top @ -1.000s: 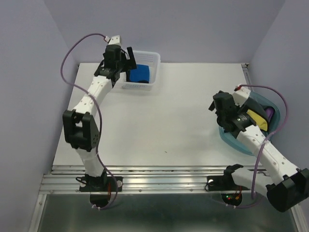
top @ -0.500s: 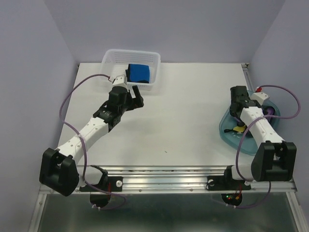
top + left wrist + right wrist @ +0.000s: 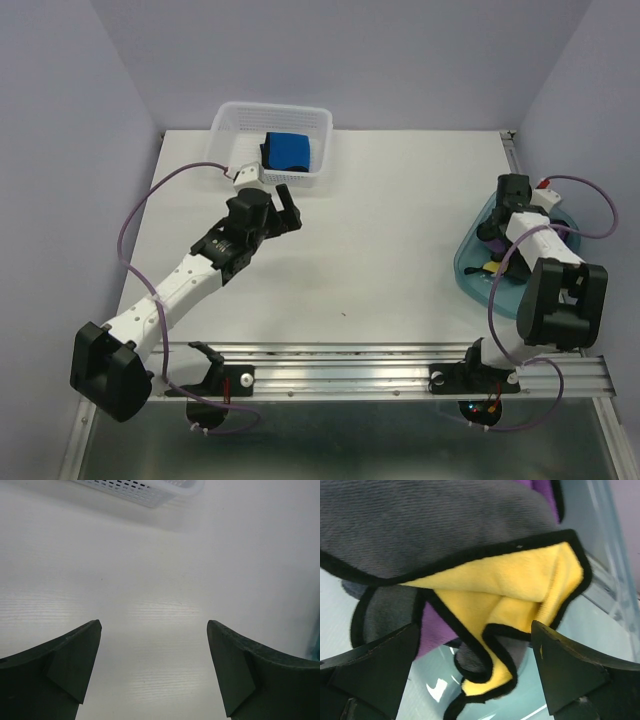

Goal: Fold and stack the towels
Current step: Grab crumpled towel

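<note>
A folded bright blue towel lies in the white mesh basket at the back left. My left gripper is open and empty over bare table just in front of the basket; the left wrist view shows only table between its fingers. My right gripper is open and reaches down into the translucent blue tub. In the right wrist view the gripper straddles a crumpled yellow towel with black edging, under a dark grey towel, with a purple towel beneath.
The basket's corner shows at the top of the left wrist view. The tub wall rises close on the right of my right gripper. A metal rail runs along the near table edge.
My left gripper has drawn back from the basket, leaving the blue towel in it, and come down over the table. My right arm has swung right and lowered its gripper into the tub.
</note>
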Motion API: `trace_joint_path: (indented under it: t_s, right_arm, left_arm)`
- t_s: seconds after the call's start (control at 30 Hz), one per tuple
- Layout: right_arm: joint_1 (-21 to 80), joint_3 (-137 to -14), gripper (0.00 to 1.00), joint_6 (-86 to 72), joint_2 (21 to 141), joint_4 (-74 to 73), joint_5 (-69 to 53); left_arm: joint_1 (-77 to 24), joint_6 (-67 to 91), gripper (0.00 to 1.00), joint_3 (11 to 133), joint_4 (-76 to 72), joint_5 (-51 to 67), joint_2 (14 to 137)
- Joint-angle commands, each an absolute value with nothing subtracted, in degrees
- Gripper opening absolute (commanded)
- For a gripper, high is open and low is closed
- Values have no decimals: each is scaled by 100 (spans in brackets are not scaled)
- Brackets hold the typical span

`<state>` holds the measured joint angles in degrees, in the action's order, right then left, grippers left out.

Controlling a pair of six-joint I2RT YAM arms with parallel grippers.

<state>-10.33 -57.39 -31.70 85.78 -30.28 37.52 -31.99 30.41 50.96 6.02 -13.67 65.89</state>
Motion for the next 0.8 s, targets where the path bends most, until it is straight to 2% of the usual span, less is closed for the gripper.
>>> trace_joint_path:
  t_s: [0.0,0.4,0.5,0.6,0.73,0.77]
  right_arm:
    - [-1072,-6143,98,-2866,8736,-2391,3428]
    - [-1090,-6715,97,-2777,9492,-2338,4228]
    - [-1099,-6829,95,-2742,9597,-2268,4377]
    - [-1099,-6882,88,-2628,9659,-2110,4395]
    - [-1107,-6891,51,-2575,9624,-1996,4333]
    - [-1107,-6934,35,-2549,9589,-2030,4290]
  left_arm:
    - [-3287,3129,99,5106,738,-1643,6521]
    - [-3375,3138,99,5212,958,-1890,6636]
    - [-3392,3129,99,5273,1002,-1907,6714]
    - [-3401,3094,99,5309,1046,-1951,6776]
    - [-3410,3129,99,5326,1169,-2048,6812]
    - [-3419,3129,99,5317,1186,-2083,6812]
